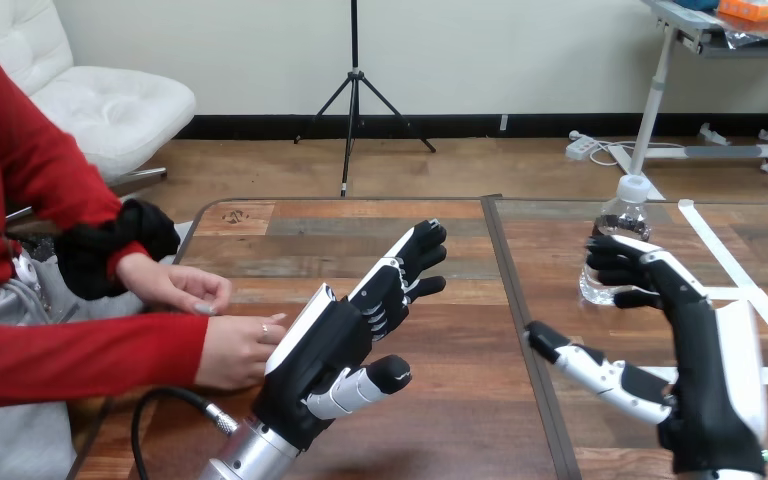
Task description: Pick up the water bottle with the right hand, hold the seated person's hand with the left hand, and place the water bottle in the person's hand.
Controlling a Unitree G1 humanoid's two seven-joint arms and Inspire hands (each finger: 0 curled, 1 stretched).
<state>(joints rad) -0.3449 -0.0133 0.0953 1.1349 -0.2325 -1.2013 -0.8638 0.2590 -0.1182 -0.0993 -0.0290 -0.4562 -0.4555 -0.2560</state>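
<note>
A clear water bottle (621, 232) with a white cap stands upright on the right half of the table. My right hand (705, 375) is just in front of it, fingers partly curled, with the fingertips close to the bottle's side; I cannot tell whether they touch it. My left hand (335, 340) is held out over the table's left half, palm facing right and open, fingers straight. The person's hand (235, 350) lies right beside its left edge, touching or nearly touching it. The person's other hand (175, 287) rests at the table's left edge.
White tape lines (735, 270) run across the right part of the wooden table. A dark seam (510, 300) splits the tabletop down the middle. A black cable (165, 410) loops near my left forearm at the front left.
</note>
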